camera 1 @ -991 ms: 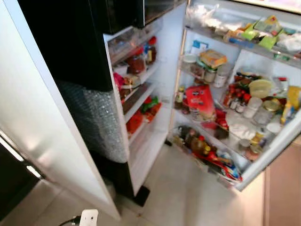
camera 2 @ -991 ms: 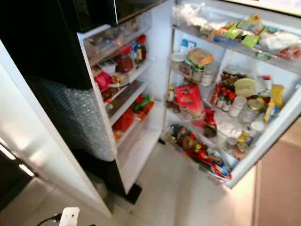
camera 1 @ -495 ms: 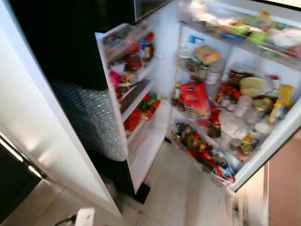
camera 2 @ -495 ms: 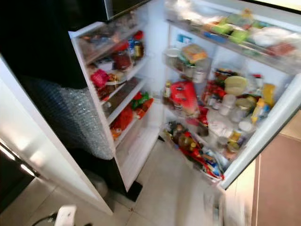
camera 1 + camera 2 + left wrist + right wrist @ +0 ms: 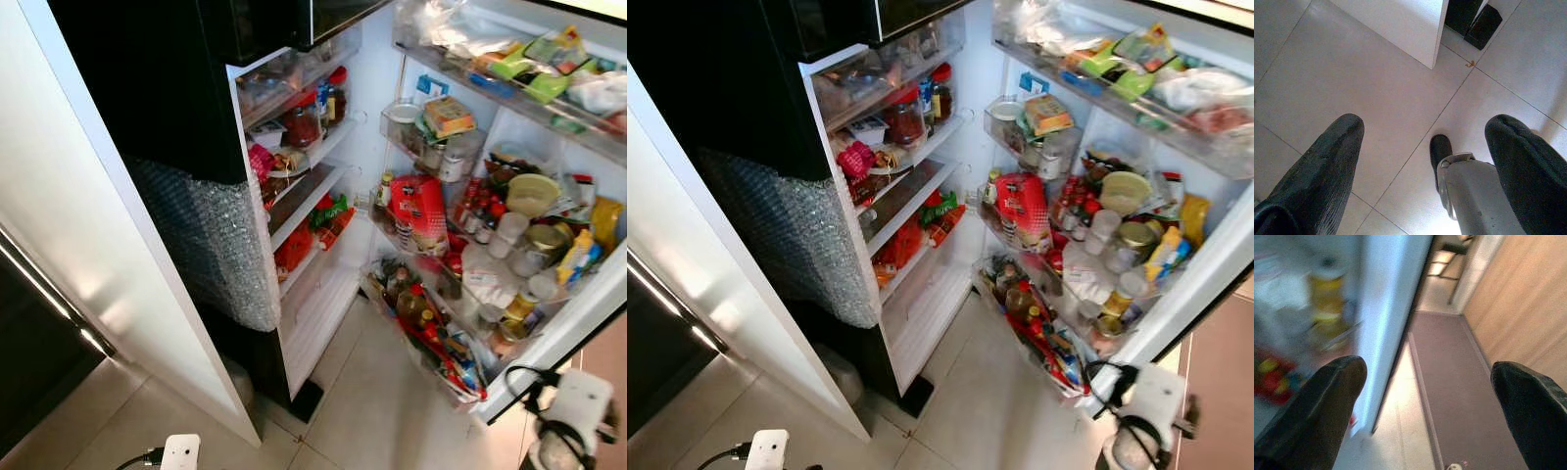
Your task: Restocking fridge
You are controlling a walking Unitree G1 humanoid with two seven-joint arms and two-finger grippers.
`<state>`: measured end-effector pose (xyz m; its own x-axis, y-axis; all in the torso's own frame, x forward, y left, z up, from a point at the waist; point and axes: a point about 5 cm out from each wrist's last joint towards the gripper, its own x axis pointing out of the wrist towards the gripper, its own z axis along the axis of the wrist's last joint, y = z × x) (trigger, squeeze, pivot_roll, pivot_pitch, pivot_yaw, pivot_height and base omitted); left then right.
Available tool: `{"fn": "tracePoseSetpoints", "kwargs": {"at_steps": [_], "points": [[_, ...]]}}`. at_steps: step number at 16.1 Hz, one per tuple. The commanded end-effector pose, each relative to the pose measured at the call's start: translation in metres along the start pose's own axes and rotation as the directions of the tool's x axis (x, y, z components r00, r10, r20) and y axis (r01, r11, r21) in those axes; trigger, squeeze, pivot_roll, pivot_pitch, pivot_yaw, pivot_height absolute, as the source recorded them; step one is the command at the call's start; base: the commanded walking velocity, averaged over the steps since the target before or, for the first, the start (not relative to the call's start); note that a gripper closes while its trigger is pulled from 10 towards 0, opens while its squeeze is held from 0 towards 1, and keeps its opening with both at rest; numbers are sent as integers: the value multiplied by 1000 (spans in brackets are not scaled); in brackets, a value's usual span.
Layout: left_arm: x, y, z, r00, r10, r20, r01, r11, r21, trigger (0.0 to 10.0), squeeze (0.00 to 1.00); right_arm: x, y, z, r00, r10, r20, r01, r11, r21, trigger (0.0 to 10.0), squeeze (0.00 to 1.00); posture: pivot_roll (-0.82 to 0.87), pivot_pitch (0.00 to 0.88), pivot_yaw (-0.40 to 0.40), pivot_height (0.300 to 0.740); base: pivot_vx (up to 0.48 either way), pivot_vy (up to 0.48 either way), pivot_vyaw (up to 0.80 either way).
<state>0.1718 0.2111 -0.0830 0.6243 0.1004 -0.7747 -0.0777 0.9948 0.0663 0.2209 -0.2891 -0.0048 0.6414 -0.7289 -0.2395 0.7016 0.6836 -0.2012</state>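
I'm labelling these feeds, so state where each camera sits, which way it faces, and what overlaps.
Eye views: head, facing down at the open fridge door; right arm low right.
Left wrist view: faces the floor; left gripper open, robot's foot.
Right wrist view: faces the door's edge; right gripper open.
Shared: the door.

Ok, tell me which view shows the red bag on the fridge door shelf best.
The left eye view: the red bag stands sharp on the middle door shelf, among bottles and jars. The right eye view shows it equally well. In the right wrist view the shelves are a blur; the left wrist view looks at floor tiles.
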Motion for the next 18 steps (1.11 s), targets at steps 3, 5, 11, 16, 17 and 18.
{"fn": "tracePoseSetpoints", "kwargs": {"at_steps": [3, 5, 11, 16, 17, 18], "points": [[-1, 2, -3, 1000, 0, -8, 0, 1000, 16, 10000, 0, 5, -23, 9, 980, -197, 20, 196, 979, 62, 10000, 0, -33, 0, 15, 740, 0, 0, 0], [0, 0, 0, 1000, -3, 0, 3, 1000, 17, 10000, 0, 5, -27, 11, 968, -251, 7, 250, 966, 60, 10000, 0, -32, 0, 14, 740, 0, 0, 0], [1, -2, 3, 1000, -5, 10, 4, 1000, 16, 10000, 0, 12, -23, 30, 964, -261, 47, 258, 964, 64, 10000, 0, -24, 0, 12, 740, 0, 0, 0], [1, -1, 3, 1000, -3, 9, 3, 1000, 19, 10000, 0, 13, -4, 44, 981, -163, 104, 159, 986, 44, 10000, 0, -18, 0, 14, 740, 0, 0, 0], [1, -2, 4, 1000, -5, 9, 5, 1000, 20, 10000, 0, 12, 1, 45, 985, -130, 114, 127, 991, 36, 10000, 0, -18, 0, 14, 740, 0, 0, 0], [1, -2, 4, 1000, -6, 11, 6, 1000, 20, 10000, 0, 10, 5, 45, 987, -101, 125, 98, 995, 30, 10000, 0, -18, 0, 15, 740, 0, 0, 0]]}}
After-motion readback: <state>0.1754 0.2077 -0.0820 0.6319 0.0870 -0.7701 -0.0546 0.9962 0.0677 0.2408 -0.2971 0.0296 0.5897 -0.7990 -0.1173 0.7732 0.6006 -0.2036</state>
